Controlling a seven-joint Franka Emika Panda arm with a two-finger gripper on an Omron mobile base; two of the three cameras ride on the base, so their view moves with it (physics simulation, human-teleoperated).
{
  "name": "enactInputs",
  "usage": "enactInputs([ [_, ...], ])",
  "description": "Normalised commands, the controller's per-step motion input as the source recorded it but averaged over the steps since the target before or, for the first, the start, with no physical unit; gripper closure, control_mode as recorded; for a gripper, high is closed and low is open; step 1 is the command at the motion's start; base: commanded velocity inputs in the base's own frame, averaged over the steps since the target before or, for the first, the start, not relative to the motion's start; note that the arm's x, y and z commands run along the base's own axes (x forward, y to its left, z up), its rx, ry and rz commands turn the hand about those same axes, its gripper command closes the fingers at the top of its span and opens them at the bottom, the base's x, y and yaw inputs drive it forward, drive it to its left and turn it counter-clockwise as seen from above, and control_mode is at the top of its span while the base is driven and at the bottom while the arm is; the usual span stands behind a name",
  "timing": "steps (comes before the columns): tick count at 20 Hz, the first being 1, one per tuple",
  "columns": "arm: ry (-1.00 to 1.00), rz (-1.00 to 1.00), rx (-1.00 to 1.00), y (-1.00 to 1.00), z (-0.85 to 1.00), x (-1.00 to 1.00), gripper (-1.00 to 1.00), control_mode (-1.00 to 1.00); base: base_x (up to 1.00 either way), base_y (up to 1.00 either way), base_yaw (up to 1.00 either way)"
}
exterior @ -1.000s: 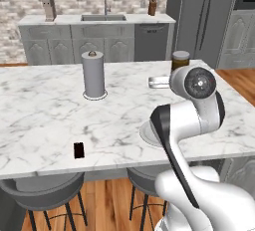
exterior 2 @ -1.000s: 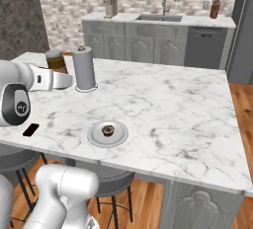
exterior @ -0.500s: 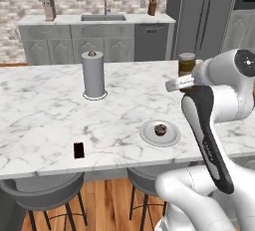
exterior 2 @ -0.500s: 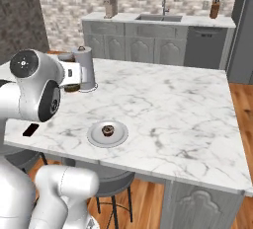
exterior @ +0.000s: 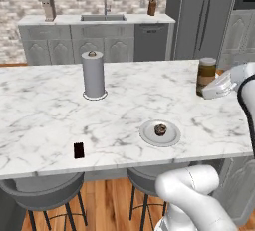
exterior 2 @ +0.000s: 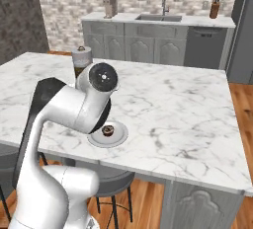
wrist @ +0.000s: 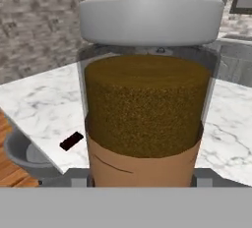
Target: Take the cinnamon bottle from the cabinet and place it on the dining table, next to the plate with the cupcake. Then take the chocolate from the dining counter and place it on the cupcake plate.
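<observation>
A marble dining table is holding a grey paper towel roll, a small dark chocolate near the front edge, and a cupcake sitting on a plate. A cinnamon bottle is held in the gripper at the right

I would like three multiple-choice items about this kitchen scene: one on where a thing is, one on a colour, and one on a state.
1. Where does the chocolate lie?
A. on the counter near its front edge
B. on the plate
C. in the sink

2. What colour is the cinnamon bottle lid?
A. red
B. white
C. black

3. What is on the plate?
A. nothing
B. cupcake and chocolate
C. the cupcake alone

Answers:
1. A, the dark bar lies on bare marble, apart from the plate.
2. B, the hand view shows a white cap over brown powder.
3. C, only the cupcake sits there.
</observation>
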Motion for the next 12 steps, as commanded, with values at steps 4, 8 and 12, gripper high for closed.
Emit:
enactInputs([
  [4,0.19,0.30,0.21,-0.53,-0.20,-0.01,1.00,-1.00,0.00,0.00,0.00],
  [8,0.20,0.26,0.24,-0.48,-0.29,0.00,1.00,-1.00,0.00,0.00,0.00],
  [12,0.02,0.19,0.06,-0.38,-0.45,-0.01,1.00,-1.00,0.00,0.00,0.00],
])
